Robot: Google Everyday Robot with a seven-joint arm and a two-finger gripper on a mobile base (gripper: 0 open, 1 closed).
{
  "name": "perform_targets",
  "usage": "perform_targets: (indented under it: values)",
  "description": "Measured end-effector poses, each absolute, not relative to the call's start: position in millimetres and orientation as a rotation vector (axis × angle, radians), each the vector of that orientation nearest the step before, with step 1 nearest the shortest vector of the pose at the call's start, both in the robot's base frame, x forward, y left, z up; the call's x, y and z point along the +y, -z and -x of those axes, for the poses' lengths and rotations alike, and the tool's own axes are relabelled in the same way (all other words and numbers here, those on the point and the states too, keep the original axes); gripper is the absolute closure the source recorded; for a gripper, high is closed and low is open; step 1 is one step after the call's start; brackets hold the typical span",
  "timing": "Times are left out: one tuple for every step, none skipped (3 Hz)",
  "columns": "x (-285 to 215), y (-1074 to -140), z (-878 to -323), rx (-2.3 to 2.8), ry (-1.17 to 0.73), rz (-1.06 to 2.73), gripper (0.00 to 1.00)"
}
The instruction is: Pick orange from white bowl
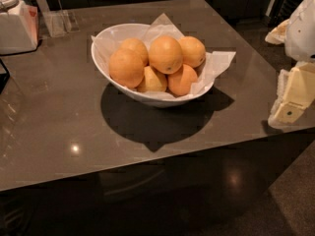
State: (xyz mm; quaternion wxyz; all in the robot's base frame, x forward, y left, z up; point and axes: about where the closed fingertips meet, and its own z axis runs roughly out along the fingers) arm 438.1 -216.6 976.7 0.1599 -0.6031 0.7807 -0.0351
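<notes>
The white bowl, lined with crinkled white paper, stands on the grey table a little behind its middle and holds several fruits. The orange, the largest and slightly egg-shaped, lies on top of the pile at the centre. A rounder orange lies at the left and a paler yellowish fruit sits low in front. My gripper, cream and white, hangs at the right edge of the view, beside the table's right edge, well to the right of the bowl and apart from it.
A white container and a clear holder stand at the table's back left corner. A dark object pokes in at the left edge. The table's front edge runs below the bowl, with dark floor beyond it.
</notes>
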Motion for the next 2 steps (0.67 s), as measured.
perform_targets:
  values:
    - [-216.6, -976.7, -438.1, 2.231, 0.1, 1.723, 0.0]
    - [-211.8, -978.3, -443.3, 2.2, 0.055, 1.731, 0.0]
